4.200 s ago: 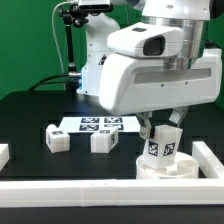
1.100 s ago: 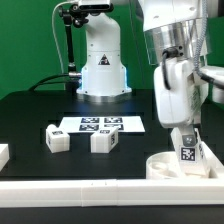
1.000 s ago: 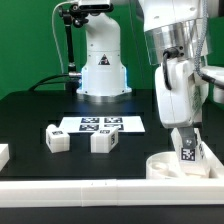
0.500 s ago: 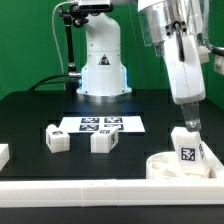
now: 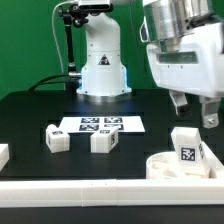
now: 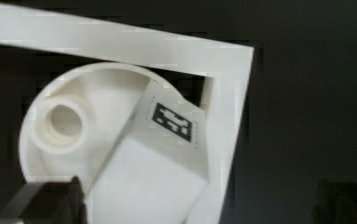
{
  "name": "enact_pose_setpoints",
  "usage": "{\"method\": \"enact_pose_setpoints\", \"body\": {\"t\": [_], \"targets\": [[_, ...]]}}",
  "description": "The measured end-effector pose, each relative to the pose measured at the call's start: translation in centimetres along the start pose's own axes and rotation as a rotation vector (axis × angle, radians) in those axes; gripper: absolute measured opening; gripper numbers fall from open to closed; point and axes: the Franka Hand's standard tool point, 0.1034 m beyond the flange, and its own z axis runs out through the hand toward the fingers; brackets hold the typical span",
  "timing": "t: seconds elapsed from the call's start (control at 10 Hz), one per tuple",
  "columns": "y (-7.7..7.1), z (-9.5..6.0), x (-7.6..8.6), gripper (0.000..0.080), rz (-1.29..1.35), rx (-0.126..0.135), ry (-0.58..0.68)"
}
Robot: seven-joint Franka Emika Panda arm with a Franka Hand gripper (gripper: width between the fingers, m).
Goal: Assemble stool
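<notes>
Gripper (image 5: 196, 111) hangs above the seat, clear of it; I read the jaws as apart, with nothing between them. Seat (image 5: 160, 168): white round rimmed disc, flat on the black table (image 5: 30, 115) at the exterior view's right, tucked into the corner of the white border rails (image 5: 90, 189). Mounted leg (image 5: 186, 148): white block, black-and-white tag facing the camera, standing upright on the seat. The wrist view shows a round socket (image 6: 59, 121) in the disc beside it. Loose leg A (image 5: 56, 138) and loose leg B (image 5: 103, 141) sit just in front of the marker board (image 5: 100, 124).

On the table (image 5: 25, 115) are set one leg (image 5: 56, 138), another leg (image 5: 103, 141), the marker board (image 5: 100, 124), the seat (image 5: 160, 166) and a rail (image 5: 90, 188).
</notes>
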Motion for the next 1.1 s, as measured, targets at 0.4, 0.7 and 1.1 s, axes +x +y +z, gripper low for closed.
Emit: {"method": "enact_pose_setpoints", "body": {"t": [0.4,0.7,1.1], "targets": [[-0.37,-0.35,-1.11,0.0649,-0.353,-0.040,0.015],[-0.31,-0.48,-0.87,0.0649,-0.759,-0.072,0.028],[-0.42,-0.39,-0.64,0.0649,-1.235,-0.072,0.026]]}}
